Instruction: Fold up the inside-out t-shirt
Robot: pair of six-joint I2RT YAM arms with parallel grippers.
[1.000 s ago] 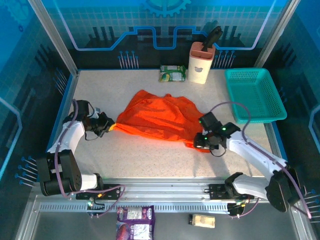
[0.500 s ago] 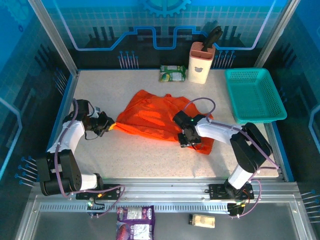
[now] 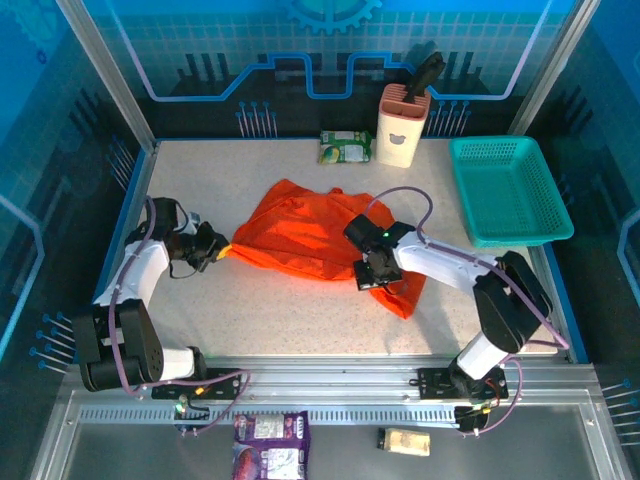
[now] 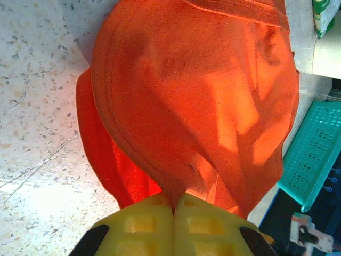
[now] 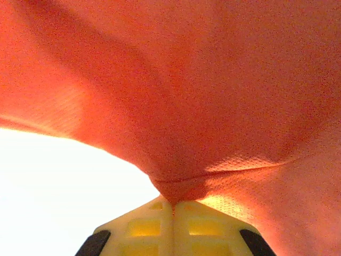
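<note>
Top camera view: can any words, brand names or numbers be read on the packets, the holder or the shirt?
Nothing can be read.
On the green packet at the back of the table: print too small and blurred.
On the purple packet at the bottom edge: print blurred.
On the beige holder: a small dark mark, no letters legible.
On the orange t-shirt: no print seen.

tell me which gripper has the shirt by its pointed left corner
The left gripper: it is shut on the pointed left corner of the orange t-shirt, while the right gripper pinches the cloth along its near edge, further right.
</note>
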